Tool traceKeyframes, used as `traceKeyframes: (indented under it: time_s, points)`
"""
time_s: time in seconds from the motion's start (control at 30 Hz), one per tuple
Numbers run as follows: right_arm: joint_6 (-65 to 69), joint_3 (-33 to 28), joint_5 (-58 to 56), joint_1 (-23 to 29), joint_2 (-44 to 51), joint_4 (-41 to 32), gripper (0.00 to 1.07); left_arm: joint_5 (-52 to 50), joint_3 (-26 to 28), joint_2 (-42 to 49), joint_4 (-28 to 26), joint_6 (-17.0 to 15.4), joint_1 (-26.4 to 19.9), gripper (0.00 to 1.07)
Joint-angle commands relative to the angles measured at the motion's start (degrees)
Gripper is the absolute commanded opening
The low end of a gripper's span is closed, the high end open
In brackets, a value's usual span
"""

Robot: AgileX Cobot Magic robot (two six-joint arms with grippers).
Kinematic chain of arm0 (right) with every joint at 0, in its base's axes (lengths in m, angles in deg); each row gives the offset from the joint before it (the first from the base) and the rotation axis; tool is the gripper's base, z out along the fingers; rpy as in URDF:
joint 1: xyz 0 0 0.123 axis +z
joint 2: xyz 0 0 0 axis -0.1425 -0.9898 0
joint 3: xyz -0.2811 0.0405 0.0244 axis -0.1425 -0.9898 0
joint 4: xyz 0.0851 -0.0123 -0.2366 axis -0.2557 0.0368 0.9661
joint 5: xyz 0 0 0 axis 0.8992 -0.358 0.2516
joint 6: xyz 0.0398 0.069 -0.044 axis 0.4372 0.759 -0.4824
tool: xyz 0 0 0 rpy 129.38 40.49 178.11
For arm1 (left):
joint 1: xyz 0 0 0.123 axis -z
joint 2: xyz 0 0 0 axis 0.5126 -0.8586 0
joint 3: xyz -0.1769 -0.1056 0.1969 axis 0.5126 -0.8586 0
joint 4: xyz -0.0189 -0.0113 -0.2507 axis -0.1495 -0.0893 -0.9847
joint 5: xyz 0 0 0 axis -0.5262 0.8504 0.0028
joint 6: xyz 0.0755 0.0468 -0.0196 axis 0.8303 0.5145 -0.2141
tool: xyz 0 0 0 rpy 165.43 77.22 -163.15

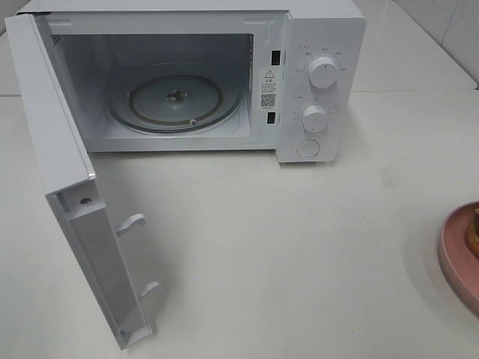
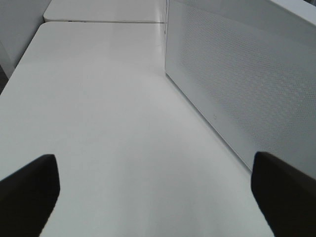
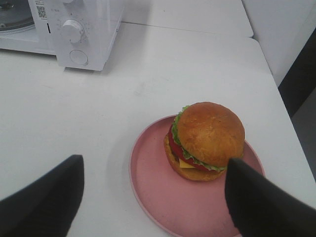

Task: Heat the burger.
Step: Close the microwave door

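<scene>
The burger [image 3: 207, 138], with a golden-brown bun, lettuce, tomato and cheese, stands on a pink round plate [image 3: 158, 192] on the white table. In the high view only a sliver of the burger [image 1: 473, 232] and the plate [image 1: 456, 254] shows at the right edge. My right gripper [image 3: 153, 170] is open and empty, hovering just short of the plate, its fingers apart from the burger. My left gripper [image 2: 154, 175] is open and empty above the bare table, beside the microwave door [image 2: 237, 74]. Neither gripper shows in the high view.
The white microwave [image 1: 322, 45] stands at the back with its door [image 1: 67, 172] swung fully open toward the front left. The glass turntable [image 1: 176, 97] inside carries nothing. Two knobs and a button are on its right panel. The microwave also shows in the right wrist view [image 3: 94, 29].
</scene>
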Motion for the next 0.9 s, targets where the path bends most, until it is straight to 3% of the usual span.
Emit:
traceKeyframes:
  time_s: [0.03, 0.67, 0.77, 0.83, 0.87, 0.9]
  points:
    - [-0.7, 0.0, -0.1, -0.1, 1.5, -0.1, 0.76, -0.8, -0.1, 0.9, -0.1, 0.0, 0.0, 0.98]
    - [-0.7, 0.0, -0.1, -0.1, 1.5, -0.1, 0.76, -4.2, 1.6, -1.0, 0.0, -0.6, 0.0, 0.98]
    - [-0.7, 0.0, -0.1, -0.1, 1.5, -0.1, 0.76, -8.1, 1.8, -3.9, -0.1, -1.8, 0.0, 0.92]
    - [-0.7, 0.0, -0.1, -0.1, 1.5, -0.1, 0.76, -10.1, 1.8, -7.6, -0.1, -1.8, 0.0, 0.80]
    - [-0.7, 0.0, -0.1, -0.1, 1.5, -0.1, 0.76, -10.1, 1.8, -7.6, -0.1, -1.8, 0.0, 0.80]
    - [-0.7, 0.0, -0.1, -0.1, 1.5, -0.1, 0.76, -11.5, 1.8, -9.7, -0.1, -1.8, 0.0, 0.67]
